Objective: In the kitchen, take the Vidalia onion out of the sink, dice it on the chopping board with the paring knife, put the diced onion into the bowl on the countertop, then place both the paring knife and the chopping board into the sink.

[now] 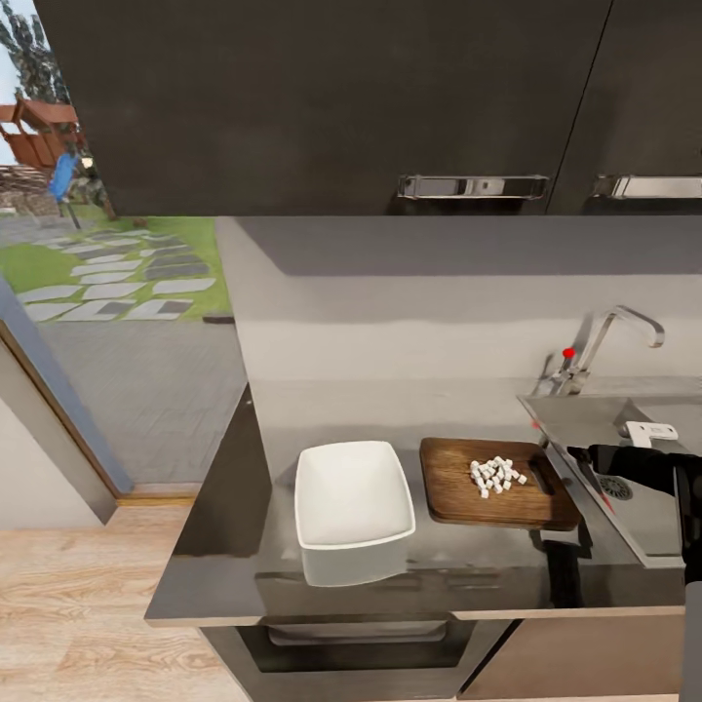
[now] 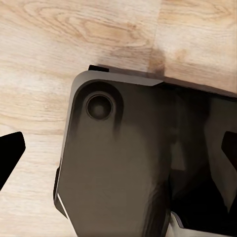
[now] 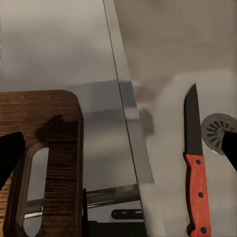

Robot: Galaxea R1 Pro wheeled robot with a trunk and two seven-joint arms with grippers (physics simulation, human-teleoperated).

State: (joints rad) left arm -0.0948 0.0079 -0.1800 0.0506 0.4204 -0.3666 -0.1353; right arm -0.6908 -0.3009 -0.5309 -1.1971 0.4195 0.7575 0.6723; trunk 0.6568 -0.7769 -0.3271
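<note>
The knife (image 3: 195, 163) is lying in the sink (image 1: 648, 522); dice (image 1: 496, 476) are waiting on the board (image 1: 458, 492), bowl (image 1: 353, 495) empty. Both jaws are hanging released.

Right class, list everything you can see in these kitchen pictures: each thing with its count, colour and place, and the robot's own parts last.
bowl: one, white, on countertop, left of board
chopping board: one, dark brown, beside the sink
diced onion: one pile, white, on the board
paring knife: one, dark blade, red handle, lying in sink beside the drain
tap: one, chrome, red knob, behind sink
upper cabinets: dark, above
right gripper: black, open, over board edge and sink
left gripper: black, open, above wood floor
</note>
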